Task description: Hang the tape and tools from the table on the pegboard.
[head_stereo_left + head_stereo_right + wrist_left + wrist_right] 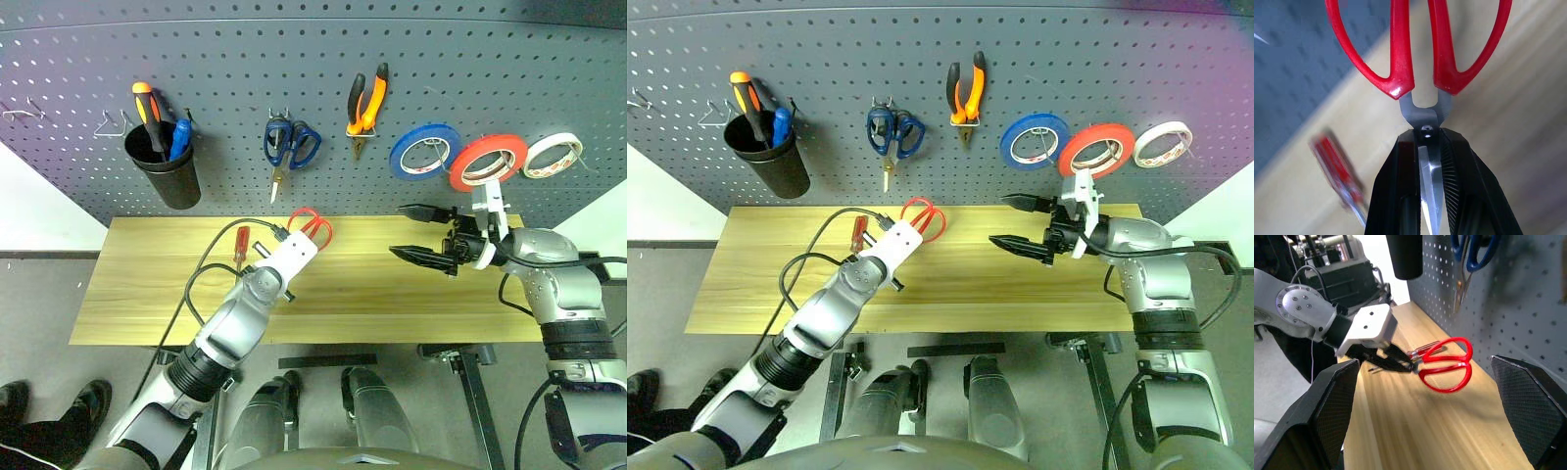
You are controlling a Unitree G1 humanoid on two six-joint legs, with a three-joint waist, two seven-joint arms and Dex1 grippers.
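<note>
My left gripper is shut on the steel blades of the red-handled scissors, held just above the table with the handles toward the pegboard. The grip on the blades near the pivot is plain in the left wrist view. The slim red screwdriver lies on the table beside that gripper. My right gripper stands open over the table's right part, pointing left toward the scissors. The red tape and the orange-and-black pliers hang on the pegboard.
A black cup on the pegboard holds an orange and a blue screwdriver. Blue-handled scissors hang left of the pliers. A blue roll and a white roll flank the red tape. Bare wire hooks sit at far left.
</note>
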